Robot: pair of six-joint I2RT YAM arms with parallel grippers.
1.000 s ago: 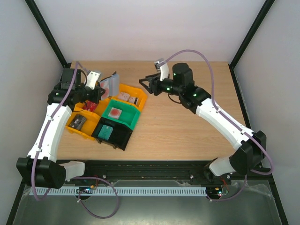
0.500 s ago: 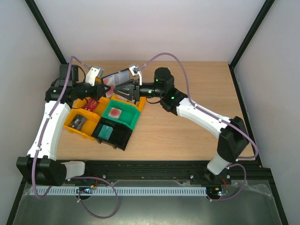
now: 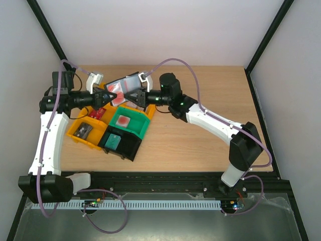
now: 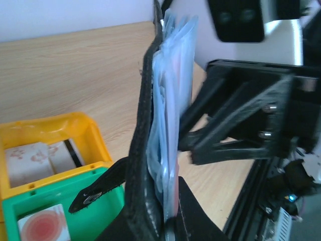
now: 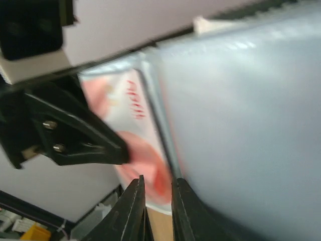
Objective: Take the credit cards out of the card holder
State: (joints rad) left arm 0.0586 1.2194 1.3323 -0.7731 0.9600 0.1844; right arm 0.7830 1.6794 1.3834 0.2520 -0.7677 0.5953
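My left gripper [image 3: 106, 98] is shut on the lower edge of the black card holder [image 3: 125, 83] and holds it open and upright above the bins. In the left wrist view the holder [image 4: 145, 125] shows edge-on with its pale blue pockets, clamped at my left gripper [image 4: 170, 221]. A red and white credit card [image 5: 143, 150] sits in a clear pocket [image 5: 241, 125]. My right gripper [image 3: 129, 96] is at the holder's face. Its fingers [image 5: 135, 211] stand a narrow gap apart, straddling the card's lower edge at my right gripper [image 5: 158, 201]. It also shows in the left wrist view [image 4: 188, 145].
Below the holder stand joined bins: a yellow bin [image 3: 83, 140], a green bin [image 3: 143, 128] holding a red and white card, and a black bin [image 3: 131, 148] holding a teal block [image 3: 113, 141]. Another yellow bin [image 4: 90, 130] holds pale cards. Bare wooden table lies to the right.
My right arm has swung left from mid-table to the holder's face. My left arm has risen and turned the holder open toward the right gripper.
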